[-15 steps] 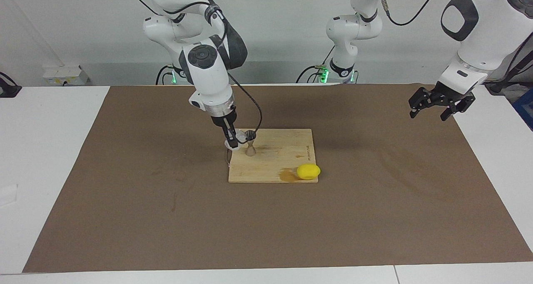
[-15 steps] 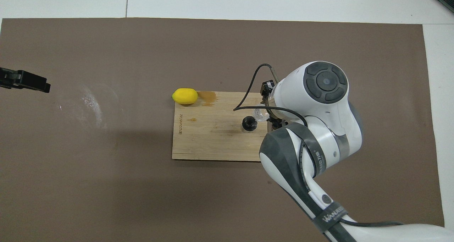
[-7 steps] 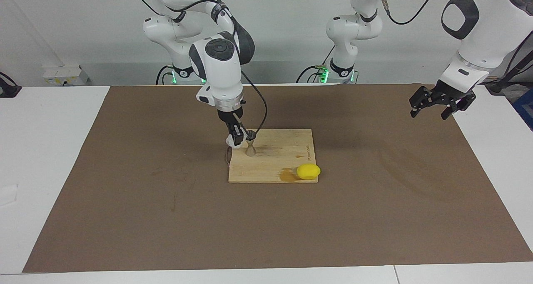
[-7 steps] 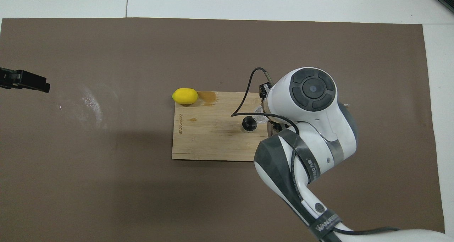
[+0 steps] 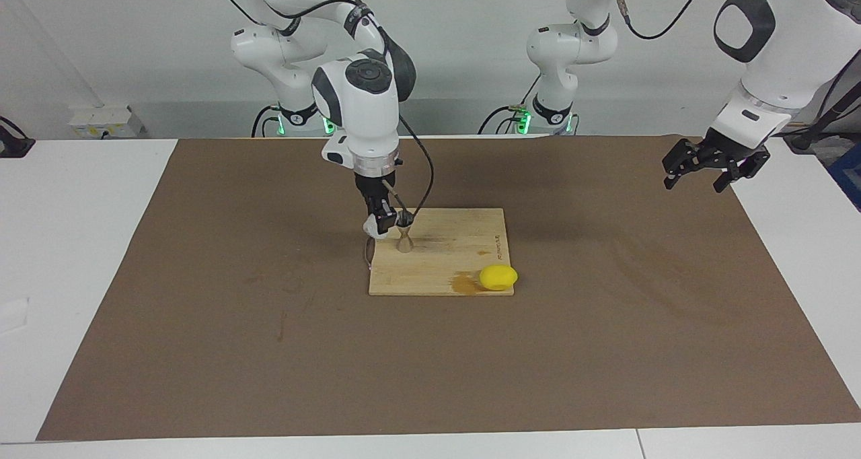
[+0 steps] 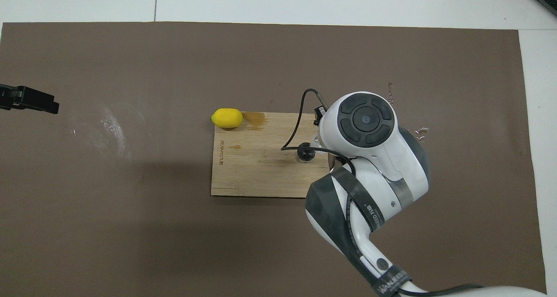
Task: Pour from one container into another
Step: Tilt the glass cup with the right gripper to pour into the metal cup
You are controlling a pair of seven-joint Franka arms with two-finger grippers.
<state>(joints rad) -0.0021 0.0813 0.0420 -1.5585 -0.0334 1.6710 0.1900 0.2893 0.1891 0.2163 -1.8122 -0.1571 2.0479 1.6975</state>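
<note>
Overhead view hides glass cup (image 5: pixel 372 227); facing shows it.

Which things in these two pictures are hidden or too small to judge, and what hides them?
- Glass cup: in the overhead view the right arm covers nearly all of it. Whether liquid is in it or leaving it cannot be told.
- Right gripper: hidden under its own arm in the overhead view.
- Jigger: its fill level is too small to see in the facing view; from overhead its mouth is only dark.
- Left gripper: cut off by the overhead view's edge.
</note>
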